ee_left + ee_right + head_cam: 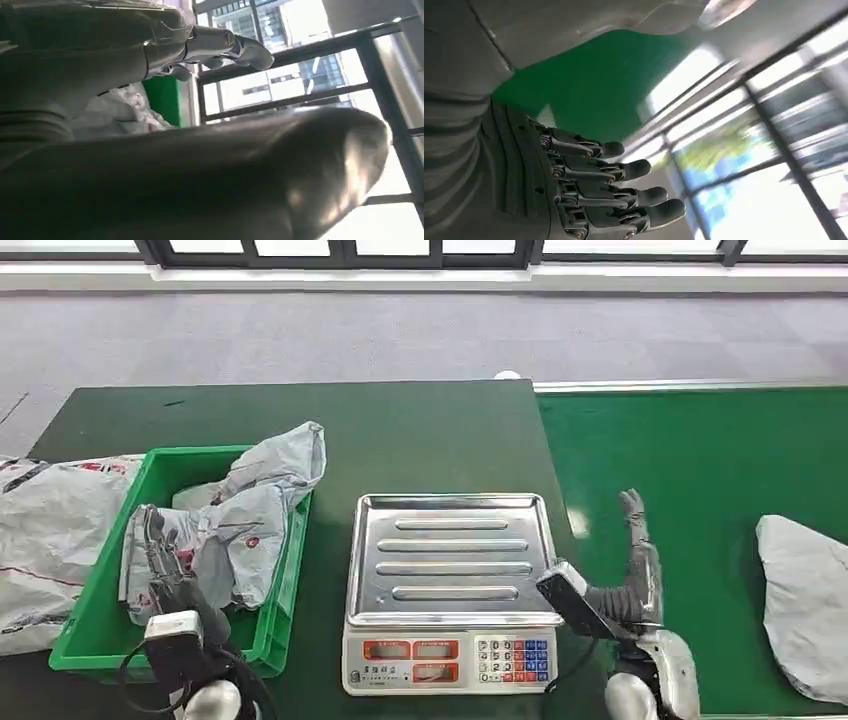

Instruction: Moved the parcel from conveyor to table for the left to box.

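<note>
Fingers (624, 192) of our right hand (632, 570) were apart and empty, while the parcel (808, 605) lay on the conveyor (700, 450), soft and light; we judged gripping its near edge best

parcel (808, 605) cropped at right edge

Both silver arms end in dark grey hands: the right hand (589, 190) shows ribbed cover and small screws; black cables loop beside the left hand (165, 570).

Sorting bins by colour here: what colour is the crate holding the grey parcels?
Bright green; the crate shows best in the head view.
</note>
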You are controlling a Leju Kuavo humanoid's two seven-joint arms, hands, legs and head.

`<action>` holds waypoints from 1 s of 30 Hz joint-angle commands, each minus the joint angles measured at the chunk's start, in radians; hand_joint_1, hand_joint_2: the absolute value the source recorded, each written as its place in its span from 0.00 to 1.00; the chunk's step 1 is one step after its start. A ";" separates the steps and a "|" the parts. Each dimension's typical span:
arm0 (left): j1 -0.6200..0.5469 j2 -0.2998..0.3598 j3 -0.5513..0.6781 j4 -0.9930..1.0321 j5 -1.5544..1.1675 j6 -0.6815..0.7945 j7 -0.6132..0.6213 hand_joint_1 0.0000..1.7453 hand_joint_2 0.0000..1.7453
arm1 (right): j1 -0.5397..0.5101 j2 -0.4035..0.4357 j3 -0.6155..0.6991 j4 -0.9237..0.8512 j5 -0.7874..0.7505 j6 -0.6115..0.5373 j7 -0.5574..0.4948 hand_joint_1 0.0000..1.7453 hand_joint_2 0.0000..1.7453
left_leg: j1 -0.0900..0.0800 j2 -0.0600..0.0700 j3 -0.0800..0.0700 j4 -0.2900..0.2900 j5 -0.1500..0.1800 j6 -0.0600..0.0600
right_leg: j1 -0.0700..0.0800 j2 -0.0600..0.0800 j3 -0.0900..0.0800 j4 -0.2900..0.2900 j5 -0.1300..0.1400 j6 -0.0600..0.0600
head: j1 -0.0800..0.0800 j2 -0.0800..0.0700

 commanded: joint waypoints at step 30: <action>0.011 -0.002 0.044 -0.022 0.081 -0.209 0.000 0.00 0.00 | -0.192 -0.478 -0.537 0.966 0.347 0.292 0.257 0.00 1.00 | -0.004 -0.002 -0.002 -0.003 0.000 0.002 | -0.004 -0.002 -0.002 -0.005 0.001 0.003 | 0.000 0.000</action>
